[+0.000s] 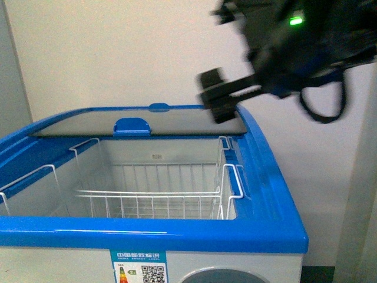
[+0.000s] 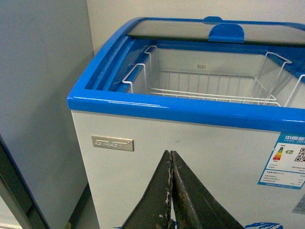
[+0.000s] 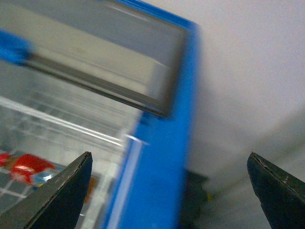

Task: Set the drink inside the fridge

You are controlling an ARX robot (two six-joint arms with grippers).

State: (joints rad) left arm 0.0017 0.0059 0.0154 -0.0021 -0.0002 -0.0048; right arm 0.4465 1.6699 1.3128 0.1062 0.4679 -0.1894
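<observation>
The fridge point(image 1: 177, 227) is a white chest with a blue rim. Its glass lid point(image 1: 177, 122) is slid to the back, so the wire baskets point(image 1: 159, 194) lie open. My right gripper point(image 1: 219, 97) hovers, blurred, above the lid's far right corner. In the right wrist view it point(image 3: 169, 157) is open and empty over the blue rim point(image 3: 186, 71). A red drink-like item point(image 3: 28, 169) lies in a basket below. My left gripper point(image 2: 170, 152) is shut on nothing, facing the fridge's white front wall point(image 2: 143, 167).
A tall grey cabinet point(image 2: 38, 95) stands close against the fridge's left side. A pale wall runs behind and to the right. A blue handle point(image 1: 132, 125) sits on the lid's front edge. An energy label point(image 1: 138, 266) is stuck on the fridge front.
</observation>
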